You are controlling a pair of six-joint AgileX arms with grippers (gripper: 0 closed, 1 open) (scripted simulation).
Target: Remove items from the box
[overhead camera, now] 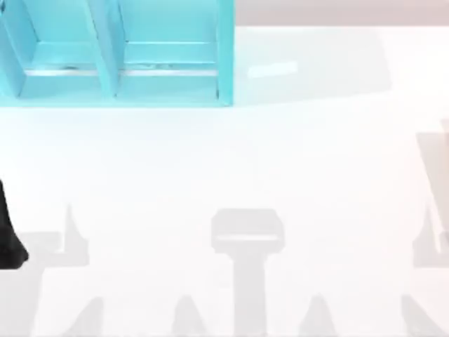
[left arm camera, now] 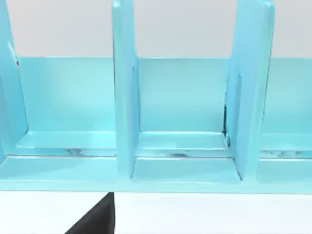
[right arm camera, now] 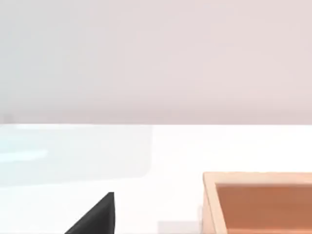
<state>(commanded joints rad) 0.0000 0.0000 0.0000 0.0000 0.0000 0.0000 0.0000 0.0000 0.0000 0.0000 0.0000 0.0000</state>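
Black left arm (overhead camera: 10,235) parked at bench's (overhead camera: 231,161) left edge; jaws' opening impossible to tell. Risk ahead: clipping upright dividers of glossy turquoise compartmented box (overhead camera: 116,53), or confusing shallow tan wooden tray (right arm camera: 258,202) with it, being unable to spot items.

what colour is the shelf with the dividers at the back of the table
Light turquoise blue all over, dividers included. The shelf shows best in the left wrist view.
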